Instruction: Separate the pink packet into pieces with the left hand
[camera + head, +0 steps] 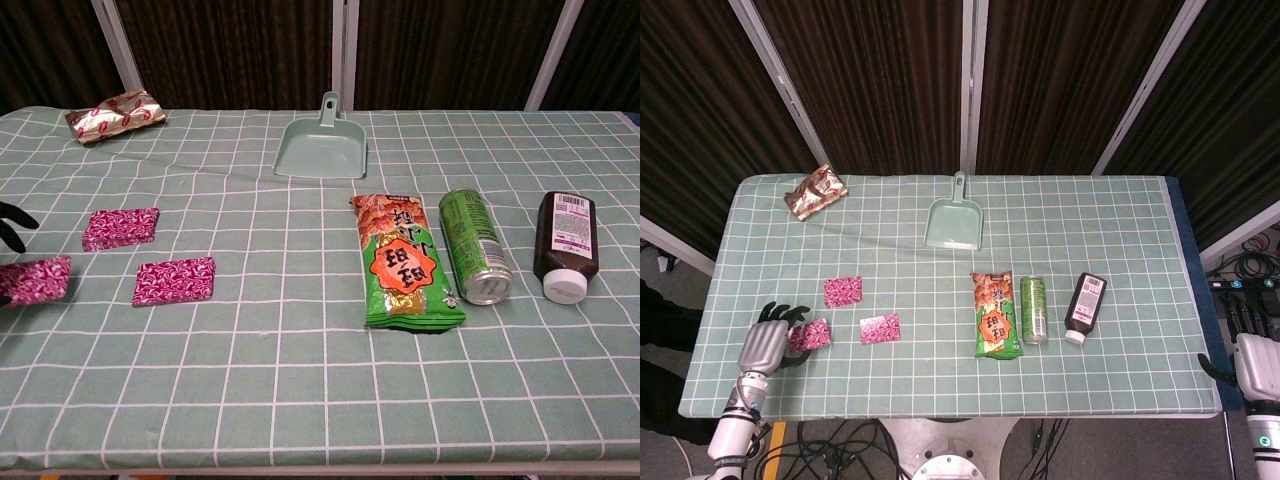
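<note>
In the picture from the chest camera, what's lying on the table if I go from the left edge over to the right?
Pink piece by the left hand → second pink piece → third pink piece → green dustpan → green snack bag → green can → dark bottle.

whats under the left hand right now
A pink packet piece pokes out from beneath the left hand, near the table's front-left edge. How much of it the fingers cover, and the cloth directly below, cannot be seen.
</note>
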`<act>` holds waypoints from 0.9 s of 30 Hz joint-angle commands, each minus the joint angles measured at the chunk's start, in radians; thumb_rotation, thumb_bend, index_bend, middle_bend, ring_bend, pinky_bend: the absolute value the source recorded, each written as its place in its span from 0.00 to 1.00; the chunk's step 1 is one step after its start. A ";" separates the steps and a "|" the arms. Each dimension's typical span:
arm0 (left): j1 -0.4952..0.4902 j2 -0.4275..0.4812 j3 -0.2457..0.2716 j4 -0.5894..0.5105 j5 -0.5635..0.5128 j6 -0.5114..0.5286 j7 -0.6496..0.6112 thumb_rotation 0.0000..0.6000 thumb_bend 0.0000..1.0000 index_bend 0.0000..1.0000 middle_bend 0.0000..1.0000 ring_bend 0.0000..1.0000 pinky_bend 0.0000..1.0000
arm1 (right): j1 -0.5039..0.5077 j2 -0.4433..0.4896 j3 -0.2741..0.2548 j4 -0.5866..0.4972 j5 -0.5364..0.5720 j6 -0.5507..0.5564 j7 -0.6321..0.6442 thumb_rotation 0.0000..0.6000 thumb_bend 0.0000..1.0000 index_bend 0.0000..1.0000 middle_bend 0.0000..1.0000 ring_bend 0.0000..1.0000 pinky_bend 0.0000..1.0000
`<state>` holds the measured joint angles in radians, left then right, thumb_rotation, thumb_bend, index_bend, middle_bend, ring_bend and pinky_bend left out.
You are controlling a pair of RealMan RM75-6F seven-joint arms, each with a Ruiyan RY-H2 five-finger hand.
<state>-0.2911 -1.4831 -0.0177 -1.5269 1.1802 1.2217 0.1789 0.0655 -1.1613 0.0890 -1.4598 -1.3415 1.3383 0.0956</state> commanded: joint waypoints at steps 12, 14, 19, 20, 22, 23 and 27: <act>0.016 0.042 -0.040 -0.015 0.021 0.021 -0.030 1.00 0.21 0.13 0.23 0.08 0.06 | -0.001 0.000 -0.001 0.001 -0.003 0.005 0.000 1.00 0.17 0.00 0.01 0.00 0.00; 0.012 0.061 -0.047 -0.023 0.024 0.017 -0.028 1.00 0.20 0.13 0.20 0.06 0.06 | -0.002 0.001 0.000 -0.001 -0.004 0.007 0.001 1.00 0.17 0.00 0.01 0.00 0.00; 0.009 0.104 -0.060 -0.023 0.069 0.020 -0.094 1.00 0.11 0.13 0.16 0.02 0.06 | -0.005 0.005 -0.002 -0.011 -0.013 0.018 0.001 1.00 0.17 0.00 0.01 0.00 0.00; 0.010 0.117 -0.060 -0.023 0.082 0.026 -0.102 1.00 0.09 0.13 0.16 0.01 0.06 | -0.006 0.007 -0.002 -0.015 -0.018 0.025 0.000 1.00 0.17 0.00 0.01 0.00 0.00; 0.015 0.136 -0.060 -0.024 0.098 0.044 -0.097 1.00 0.08 0.13 0.14 0.00 0.06 | -0.009 0.009 -0.002 -0.022 -0.024 0.035 -0.001 1.00 0.17 0.00 0.01 0.00 0.00; 0.021 0.148 -0.059 -0.026 0.108 0.062 -0.085 1.00 0.07 0.13 0.14 0.00 0.06 | -0.011 0.011 -0.001 -0.026 -0.027 0.042 -0.001 1.00 0.17 0.00 0.01 0.00 0.00; 0.059 0.182 -0.050 -0.041 0.140 0.133 -0.085 1.00 0.08 0.13 0.13 0.00 0.06 | -0.014 0.010 0.000 -0.027 -0.032 0.055 0.001 1.00 0.17 0.00 0.01 0.00 0.00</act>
<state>-0.2551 -1.3224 -0.0728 -1.5583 1.2999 1.3201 0.0940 0.0513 -1.1510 0.0891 -1.4873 -1.3729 1.3927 0.0962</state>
